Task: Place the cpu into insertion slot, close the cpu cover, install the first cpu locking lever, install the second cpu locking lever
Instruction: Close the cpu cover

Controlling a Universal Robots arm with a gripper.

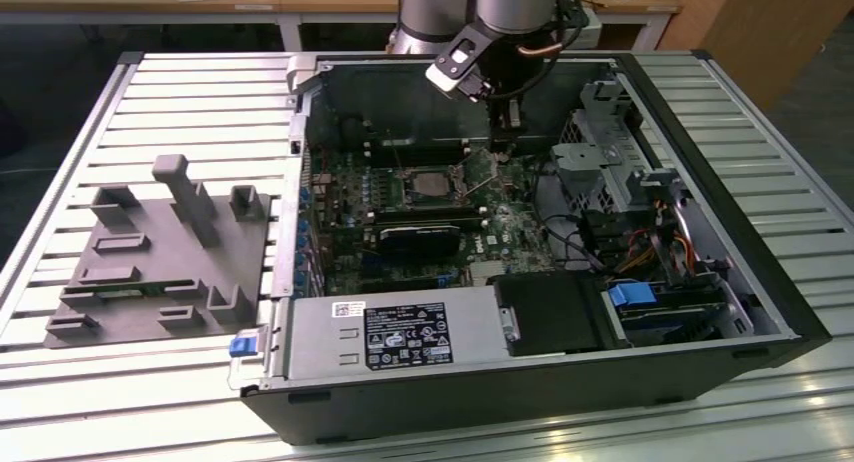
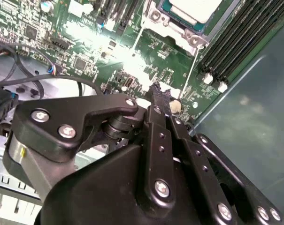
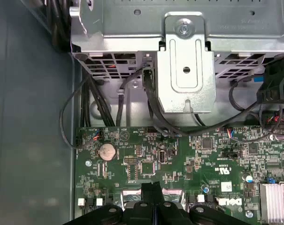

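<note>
You have the jaws closed (tips touching) low over the motherboard (image 3: 179, 159); the cpu (image 2: 194, 7) lies seated in the insertion slot (image 2: 155, 15), metal top up, near the jaws.

The cpu (image 2: 193, 8) has a dull silver-grey metal top. The cpu cover (image 2: 175, 33) around it is bare bright metal that catches glare. The gripper (image 2: 163, 101) is matt black, studded with shiny silver screws. The motherboard (image 3: 179, 159) is glossy green. The drive cage (image 3: 186, 70) is smooth, pale sheet metal. The table (image 1: 174, 92) is ribbed metal with a satin sheen. The fixture (image 1: 160, 252) looks like matt grey plastic.
</note>
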